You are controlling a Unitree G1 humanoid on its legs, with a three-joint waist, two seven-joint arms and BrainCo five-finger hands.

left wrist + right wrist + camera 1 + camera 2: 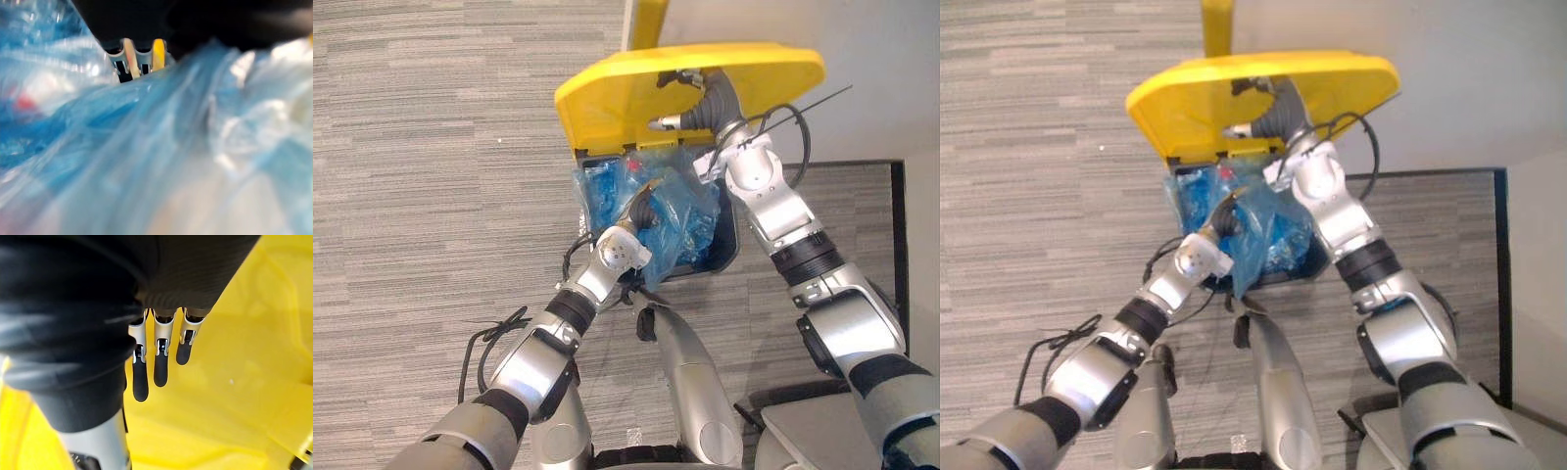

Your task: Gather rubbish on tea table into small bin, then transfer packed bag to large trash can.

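Note:
A large dark trash can [732, 245] stands in front of me with its yellow lid [626, 88] tipped up. My right hand [705, 98] rests against the lid's underside and holds it raised, its straight fingers [160, 367] flat on the yellow plastic. A packed blue plastic bag [690, 211] fills the can's mouth and hangs over its near rim. My left hand [646, 211] is at the top of the bag [146, 147], with its back in plain view.
Grey striped carpet [431, 147] spreads to the left and front of the can. A pale wall [881, 88] rises behind it, and a dark line [897, 235] borders the floor on the right. A yellow post [648, 22] stands behind the lid.

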